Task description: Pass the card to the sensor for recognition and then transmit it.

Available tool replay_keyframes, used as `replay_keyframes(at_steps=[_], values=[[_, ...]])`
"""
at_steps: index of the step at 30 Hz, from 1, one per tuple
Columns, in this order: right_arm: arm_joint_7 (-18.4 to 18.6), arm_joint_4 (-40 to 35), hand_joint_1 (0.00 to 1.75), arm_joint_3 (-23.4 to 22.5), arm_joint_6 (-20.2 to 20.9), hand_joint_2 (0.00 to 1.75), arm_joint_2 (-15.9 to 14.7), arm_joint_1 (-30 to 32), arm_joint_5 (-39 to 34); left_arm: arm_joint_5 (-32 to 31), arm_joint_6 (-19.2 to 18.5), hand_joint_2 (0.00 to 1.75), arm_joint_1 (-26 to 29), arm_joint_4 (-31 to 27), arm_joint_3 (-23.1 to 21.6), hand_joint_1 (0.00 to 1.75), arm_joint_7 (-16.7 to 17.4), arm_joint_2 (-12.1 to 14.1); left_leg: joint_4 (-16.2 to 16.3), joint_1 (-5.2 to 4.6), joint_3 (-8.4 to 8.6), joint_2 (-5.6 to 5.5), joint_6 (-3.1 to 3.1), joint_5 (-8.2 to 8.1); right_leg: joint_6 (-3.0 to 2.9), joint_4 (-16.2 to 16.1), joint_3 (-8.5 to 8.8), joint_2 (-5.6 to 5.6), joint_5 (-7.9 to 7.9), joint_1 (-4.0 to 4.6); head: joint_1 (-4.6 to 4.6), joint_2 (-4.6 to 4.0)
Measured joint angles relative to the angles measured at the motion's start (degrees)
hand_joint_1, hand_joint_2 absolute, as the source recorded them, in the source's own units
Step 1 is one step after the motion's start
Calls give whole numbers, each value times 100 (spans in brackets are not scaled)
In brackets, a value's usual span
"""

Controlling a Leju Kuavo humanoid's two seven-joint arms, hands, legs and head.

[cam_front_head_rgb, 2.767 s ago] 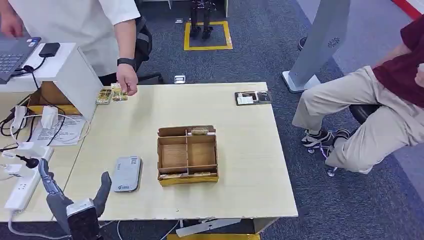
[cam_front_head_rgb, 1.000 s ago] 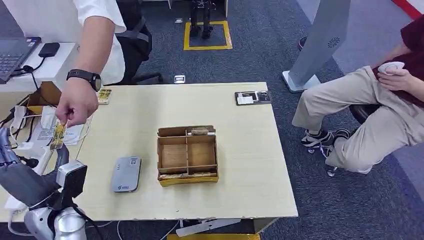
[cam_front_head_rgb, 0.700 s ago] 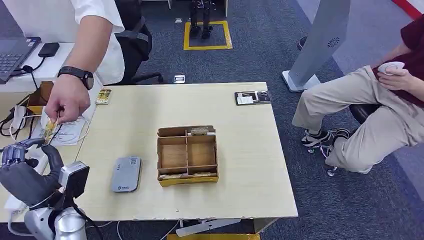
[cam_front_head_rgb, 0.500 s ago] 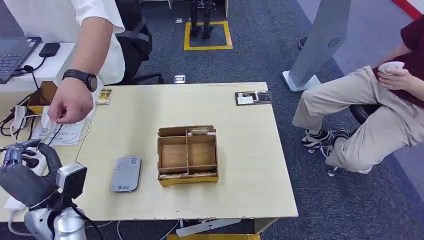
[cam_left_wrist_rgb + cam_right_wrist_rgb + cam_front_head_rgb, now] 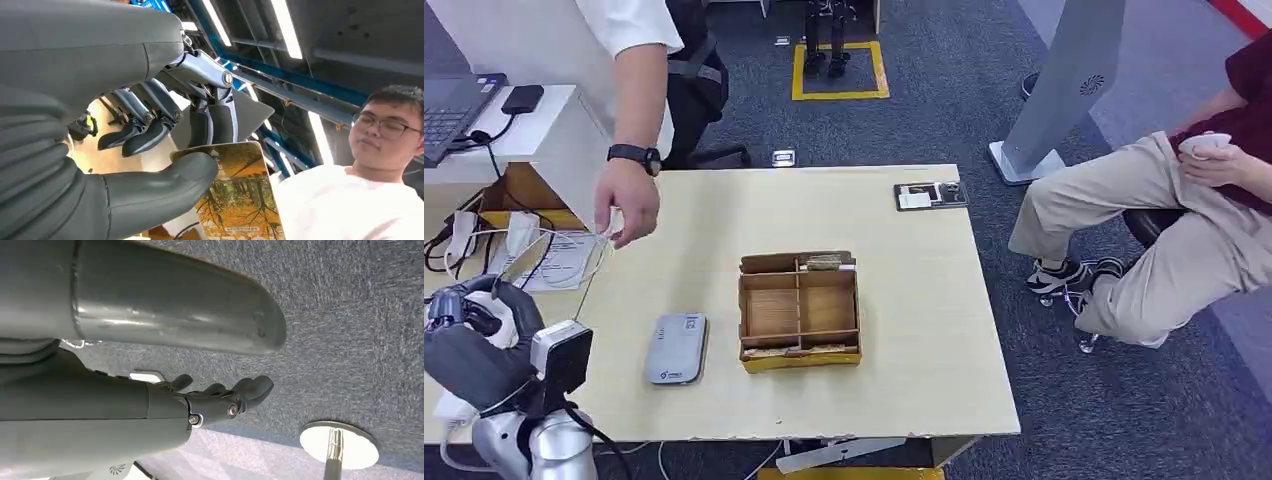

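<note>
Left hand (image 5: 150,150): matt grey rubbery thumb, dark fingers with shiny metal links, pinching a glossy printed card (image 5: 237,197). Near it, bench (image 5: 904,260) is smooth pale wood laminate, carrying a matt brown cardboard box (image 5: 799,310) and a smooth grey plastic sensor (image 5: 676,348). Right hand (image 5: 220,397) matt grey over rough blue-grey carpet (image 5: 350,330).

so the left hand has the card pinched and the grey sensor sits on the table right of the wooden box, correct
Not quite. The left hand does pinch the card, as the left wrist view shows, but the head view puts the grey sensor on the table left of the wooden box.
</note>
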Motion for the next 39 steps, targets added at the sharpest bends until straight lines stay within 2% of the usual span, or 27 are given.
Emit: replay_keyframes(at_steps=[13,22,26,28,31,39], values=[[0,15,0,2,0,0,-2,3,0,0,0,175,-1,2,0,175,2,0,0,0,0,0,0,0,0,0,-1,0,0,0,0,0],[66,30,0,37,0,0,-4,8,-55,-107,0,175,0,4,9,175,238,0,0,0,0,0,0,0,0,0,-1,0,0,0,-2,2],[66,35,0,77,0,0,-7,11,-114,-133,0,175,9,28,113,175,304,-2,0,0,-1,0,0,0,0,0,-1,0,0,0,0,0],[66,37,0,87,0,0,-7,12,-149,-146,0,175,23,35,223,175,208,-4,0,0,-1,0,0,0,0,0,-1,0,0,0,0,0],[66,39,0,94,0,0,-13,15,-164,-441,0,175,51,35,330,175,173,-13,0,0,-3,0,0,0,0,0,0,-1,0,0,0,0],[66,42,0,105,2,0,-33,16,-267,-1443,0,175,90,66,341,175,603,-24,0,0,-5,-1,0,0,0,0,0,-2,0,0,0,0]])
